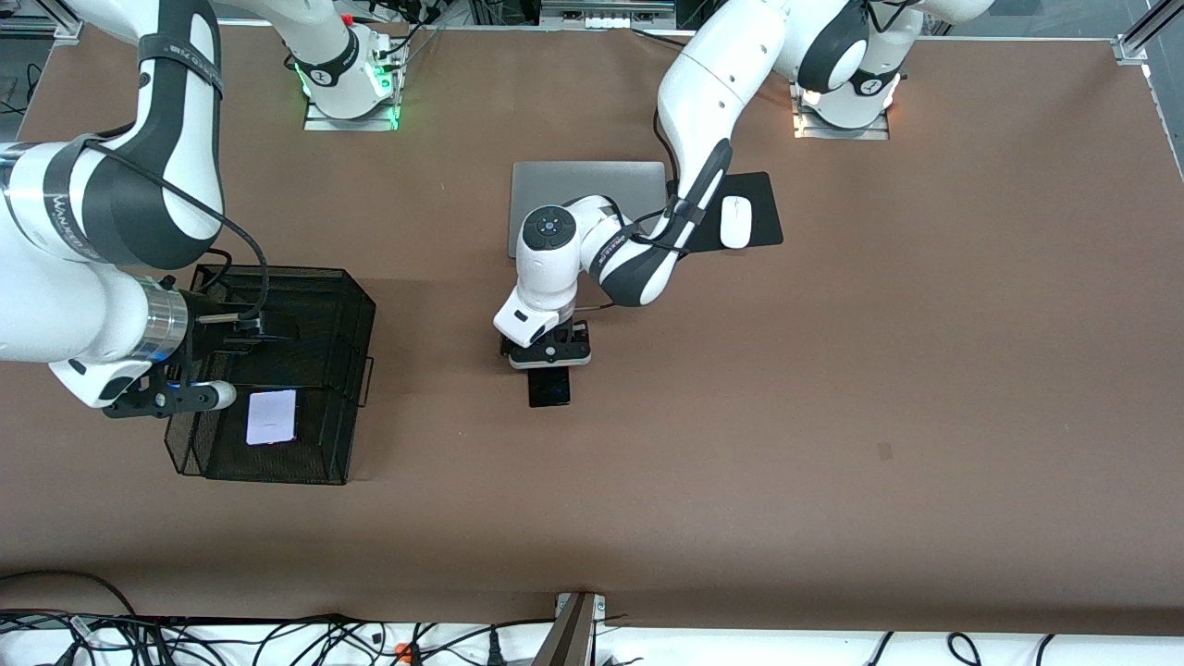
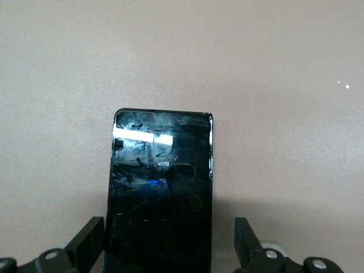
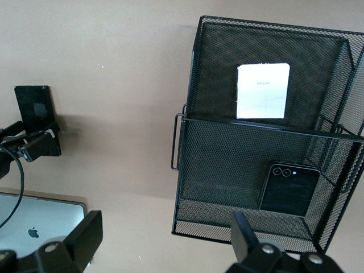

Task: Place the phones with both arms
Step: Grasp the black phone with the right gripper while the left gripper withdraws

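Observation:
A long slim black phone (image 1: 548, 387) (image 2: 162, 182) lies flat on the brown table, nearer to the front camera than the laptop. My left gripper (image 1: 550, 356) (image 2: 168, 224) is low over the phone's end and open. One of its fingers (image 2: 245, 239) stands clear of the phone's side. A black mesh basket (image 1: 361, 305) (image 3: 187, 119) holds a white squarish phone (image 1: 271, 417) (image 3: 263, 91) in one compartment. A small black phone with camera lenses (image 3: 289, 190) lies in the other. My right gripper (image 1: 176, 400) (image 3: 165, 219) hangs open and empty at the basket's edge.
A closed silver laptop (image 1: 583, 185) (image 3: 34, 227) lies farther from the front camera than the slim phone. Beside it, toward the left arm's end, a white mouse (image 1: 735, 222) rests on a black pad (image 1: 760, 199). Cables run along the table's near edge.

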Action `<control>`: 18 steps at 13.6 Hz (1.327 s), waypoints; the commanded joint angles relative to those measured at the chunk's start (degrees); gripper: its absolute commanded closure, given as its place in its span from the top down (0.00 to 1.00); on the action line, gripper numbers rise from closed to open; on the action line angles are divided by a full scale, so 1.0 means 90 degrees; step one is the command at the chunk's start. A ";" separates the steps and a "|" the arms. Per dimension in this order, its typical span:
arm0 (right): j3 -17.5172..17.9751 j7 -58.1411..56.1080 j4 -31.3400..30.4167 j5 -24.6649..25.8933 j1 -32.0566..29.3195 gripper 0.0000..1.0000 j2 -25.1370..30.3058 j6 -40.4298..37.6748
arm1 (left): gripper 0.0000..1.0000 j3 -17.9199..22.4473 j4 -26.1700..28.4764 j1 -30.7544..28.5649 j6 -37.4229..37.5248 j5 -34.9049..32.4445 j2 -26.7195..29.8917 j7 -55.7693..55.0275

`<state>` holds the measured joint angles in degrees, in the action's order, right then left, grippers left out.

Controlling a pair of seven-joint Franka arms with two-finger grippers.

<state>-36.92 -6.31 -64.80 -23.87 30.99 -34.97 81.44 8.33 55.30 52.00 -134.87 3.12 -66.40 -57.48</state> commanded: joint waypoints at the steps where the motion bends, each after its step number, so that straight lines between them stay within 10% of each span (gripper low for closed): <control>1: 0.0000 0.0309 -0.0212 -0.0033 0.0188 1.00 0.0223 -0.0036 | 1.00 0.0110 -0.0285 -0.0171 0.0432 0.0200 0.0111 -0.0068; 11: 0.0068 0.3101 -0.0211 -0.0121 0.2510 0.99 -0.0244 0.1338 | 1.00 -0.0018 0.1333 -0.2523 0.3488 0.0288 0.2600 0.2573; 18: 0.1024 0.3416 -0.1645 -0.0121 0.2992 0.99 -0.1065 0.3867 | 1.00 0.0041 0.1717 -0.4497 0.5432 0.0025 0.4212 0.5799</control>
<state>-29.57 24.62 -74.50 -24.09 58.24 -45.17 111.24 9.50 66.66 13.37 -88.25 4.11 -33.97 -9.21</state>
